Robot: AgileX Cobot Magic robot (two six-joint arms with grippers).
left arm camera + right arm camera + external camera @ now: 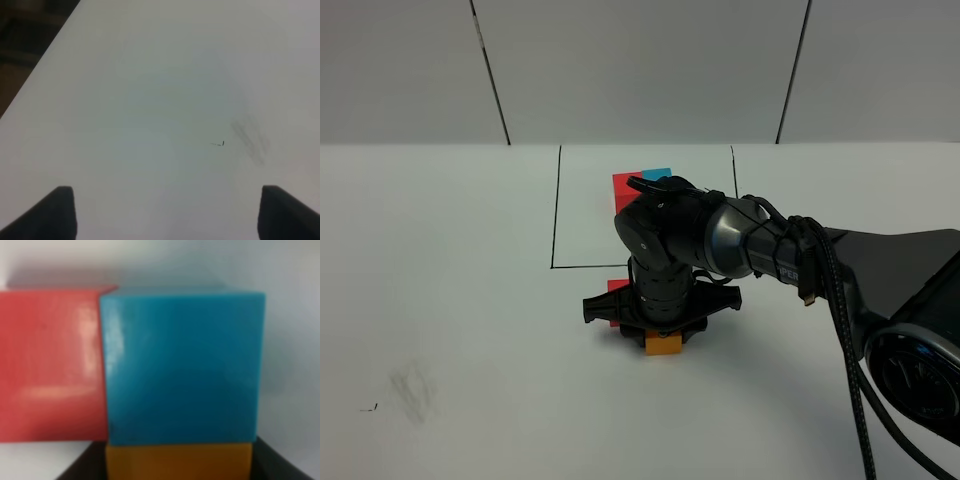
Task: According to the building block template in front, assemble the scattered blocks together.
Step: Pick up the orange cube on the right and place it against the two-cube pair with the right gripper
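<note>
The right hand (662, 322) grips the orange cube (663, 345), pressing it against the near face of the teal cube (182, 365), the red cube (50, 365) on its left; the left hand (165, 215) hangs open, well apart.

The right arm (720, 240) reaches over the table's (450, 250) middle, covering the blocks; the left half lies open.

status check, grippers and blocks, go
Left gripper open over bare white table. Right gripper on orange cube, butted against teal-blue cube beside red cube. Nothing blocking.
</note>
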